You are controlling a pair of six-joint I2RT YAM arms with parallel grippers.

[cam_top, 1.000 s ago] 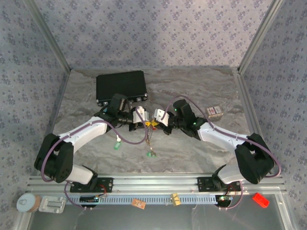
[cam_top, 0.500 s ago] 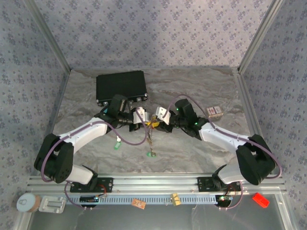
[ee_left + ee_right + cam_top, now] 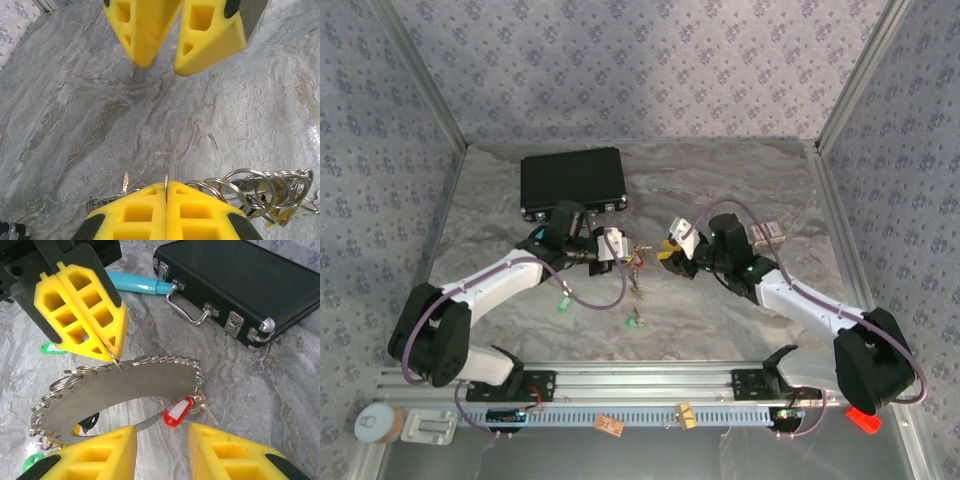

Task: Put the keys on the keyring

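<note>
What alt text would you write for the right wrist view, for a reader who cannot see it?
The left pincer, shut, pinches the keyring, a silvery band hung with small rings and a red key, above a marbled table. The right pincer stands open in the foreground; a black case lies behind.

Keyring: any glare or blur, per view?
Left wrist: keyring sharp, small glints on the wire; table washed out at the right edge. Right wrist: keyring and black case crisp, even light. Top external: keyring tiny, wire barely resolved.
</note>
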